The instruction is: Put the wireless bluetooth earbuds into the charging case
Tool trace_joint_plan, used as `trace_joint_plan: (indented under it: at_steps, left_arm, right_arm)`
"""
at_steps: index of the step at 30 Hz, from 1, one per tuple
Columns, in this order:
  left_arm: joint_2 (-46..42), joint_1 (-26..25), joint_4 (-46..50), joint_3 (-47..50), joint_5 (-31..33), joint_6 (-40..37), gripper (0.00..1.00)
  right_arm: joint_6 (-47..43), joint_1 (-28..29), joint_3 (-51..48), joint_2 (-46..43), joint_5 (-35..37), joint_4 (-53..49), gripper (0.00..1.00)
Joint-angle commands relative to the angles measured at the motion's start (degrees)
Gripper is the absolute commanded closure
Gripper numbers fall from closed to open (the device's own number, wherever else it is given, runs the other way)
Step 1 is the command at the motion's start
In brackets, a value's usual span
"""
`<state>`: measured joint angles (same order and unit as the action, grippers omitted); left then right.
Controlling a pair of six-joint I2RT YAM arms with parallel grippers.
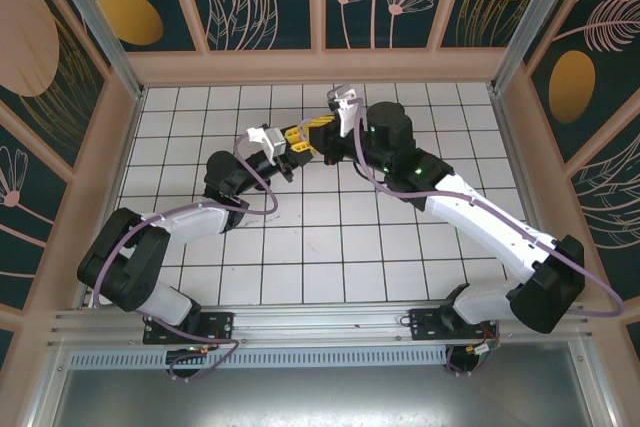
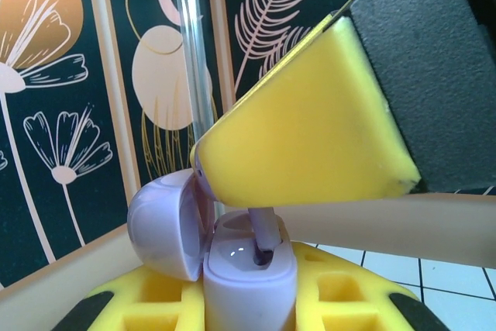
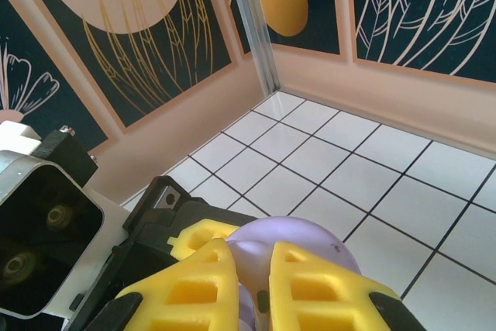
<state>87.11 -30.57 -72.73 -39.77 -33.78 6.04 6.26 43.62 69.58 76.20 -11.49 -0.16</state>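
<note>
My left gripper [image 2: 248, 312] is shut on the lavender charging case [image 2: 248, 284], holding it upright between yellow fingers [image 2: 139, 300]. The case's round lid [image 2: 161, 226] stands swung open to the left. My right gripper [image 3: 254, 300] comes in nearly level from the right and is shut on a lavender earbud [image 2: 263, 234]. The earbud's stem tip sits in the slot in the top of the case. From the right wrist view the lid [image 3: 310, 239] shows behind the fingers [image 3: 194, 284]. Both grippers meet above the table at the back middle, left [image 1: 293, 147] and right [image 1: 318, 130].
White tiled table [image 1: 330, 247] fenced by peach walls and patterned panels. A metal corner post [image 3: 256, 29] stands behind the grippers. The left gripper's black body [image 3: 155, 215] lies close under the right fingers.
</note>
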Motion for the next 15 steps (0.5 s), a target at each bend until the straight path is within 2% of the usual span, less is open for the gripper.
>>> trace_joint_plan:
  at_steps: [1, 9, 13, 15]
  left_arm:
    - [-2.6, -0.6, -3.9, -0.9, -1.4, -1.2, 1.0]
    - [-2.5, -0.7, -3.8, -1.2, -1.1, -0.9, 1.0]
    - [-2.4, -0.7, -3.8, -1.4, -1.0, -0.6, 1.0]
    - [-2.4, -0.7, -3.5, -1.4, -1.0, -0.7, 1.0]
  right_arm:
    - [-2.4, 0.4, -1.1, -0.1, 1.7, -3.5, 0.88]
    - [-4.7, 1.6, 0.4, 1.6, -2.2, -7.5, 0.9]
    - [-5.2, 2.6, 0.9, 2.9, -0.4, -8.8, 0.89]
    - [-4.7, 2.6, 0.7, 2.8, 0.8, -8.3, 0.85]
